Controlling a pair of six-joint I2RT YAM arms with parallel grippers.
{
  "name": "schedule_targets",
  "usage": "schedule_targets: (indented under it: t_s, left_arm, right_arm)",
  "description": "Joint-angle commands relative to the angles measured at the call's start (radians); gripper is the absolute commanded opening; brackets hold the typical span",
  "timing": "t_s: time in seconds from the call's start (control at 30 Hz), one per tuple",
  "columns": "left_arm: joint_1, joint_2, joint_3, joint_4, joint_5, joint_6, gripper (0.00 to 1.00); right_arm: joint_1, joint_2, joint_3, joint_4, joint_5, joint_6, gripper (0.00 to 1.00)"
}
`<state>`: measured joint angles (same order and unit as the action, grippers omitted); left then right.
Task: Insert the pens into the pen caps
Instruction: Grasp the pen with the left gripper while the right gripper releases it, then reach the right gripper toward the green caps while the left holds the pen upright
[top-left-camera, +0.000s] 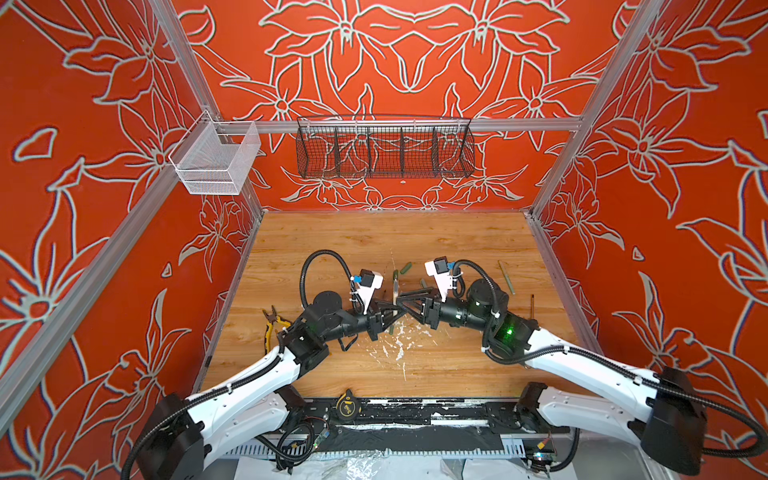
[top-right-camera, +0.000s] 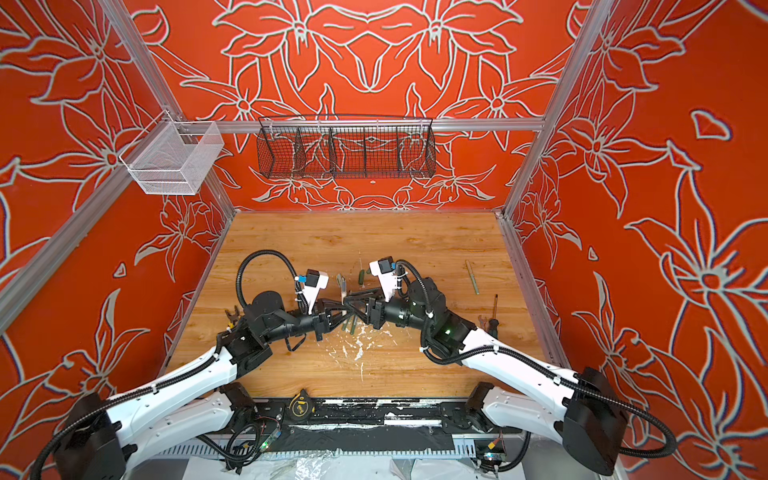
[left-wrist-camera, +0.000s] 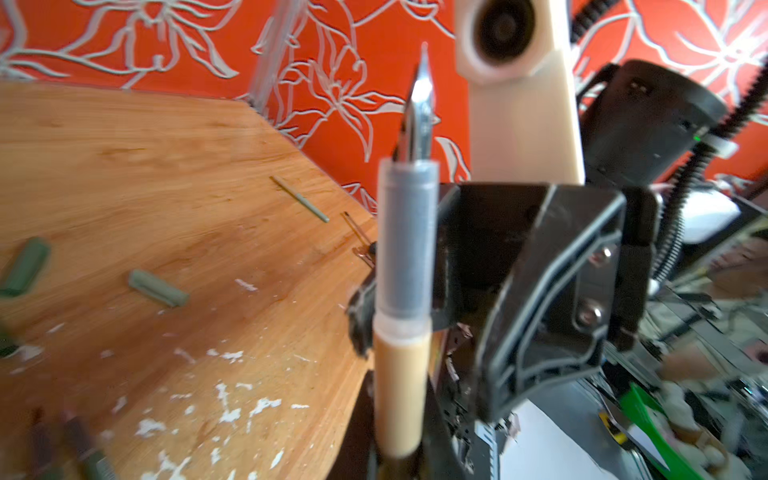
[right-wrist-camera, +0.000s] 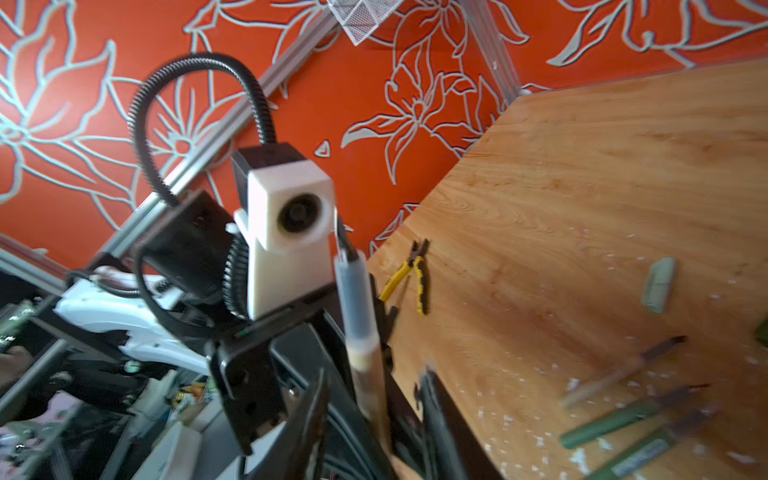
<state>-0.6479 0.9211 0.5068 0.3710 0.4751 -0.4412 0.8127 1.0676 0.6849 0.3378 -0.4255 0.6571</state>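
Observation:
A pen (left-wrist-camera: 405, 291) with a tan barrel, grey grip and metal nib stands upright over the table's middle (top-left-camera: 394, 287). My left gripper (left-wrist-camera: 399, 461) is shut on its lower barrel. In both top views it meets my right gripper (top-left-camera: 405, 302) tip to tip. In the right wrist view that gripper (right-wrist-camera: 374, 415) is open, fingers apart on either side of the same pen (right-wrist-camera: 359, 316). Other pens (right-wrist-camera: 615, 419) lie on the table below the grippers (top-left-camera: 392, 328). One grey-green pen (top-left-camera: 507, 277) lies far right. Pen caps lie loose: dark green ones (top-left-camera: 406, 268), pale ones (left-wrist-camera: 158, 288) (right-wrist-camera: 658, 284).
Yellow-handled pliers (top-left-camera: 272, 326) lie at the left edge and a thin screwdriver (top-left-camera: 532, 305) at the right. White paint flecks (top-left-camera: 399, 345) mark the wood. A tape measure (top-left-camera: 345, 403) sits on the front rail. A white basket (top-left-camera: 216, 160) and a black wire basket (top-left-camera: 384, 151) hang on the walls.

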Motion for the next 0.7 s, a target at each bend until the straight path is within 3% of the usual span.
schedule_targets:
  t_s: [0.0, 0.07, 0.17, 0.4, 0.67]
  left_arm:
    - [0.012, -0.021, 0.105, -0.306, -0.179, 0.076, 0.0]
    - [0.013, -0.022, 0.163, -0.457, -0.243, 0.086, 0.0]
    - [0.028, -0.014, 0.242, -0.663, -0.275, 0.09, 0.0]
    - [0.046, -0.008, 0.375, -0.969, -0.229, 0.144, 0.0]
    - [0.047, -0.115, 0.364, -1.043, -0.141, 0.173, 0.0]
  right_arm:
    - [-0.066, 0.004, 0.07, -0.211, 0.059, -0.006, 0.62]
    - [-0.114, 0.021, 0.109, -0.325, 0.068, -0.034, 0.74]
    - [-0.192, 0.072, 0.181, -0.52, 0.111, -0.098, 0.82]
    - [-0.264, 0.413, 0.506, -0.985, 0.294, -0.315, 0.82]
    - [-0.265, 0.787, 0.784, -1.147, 0.426, -0.461, 0.74]
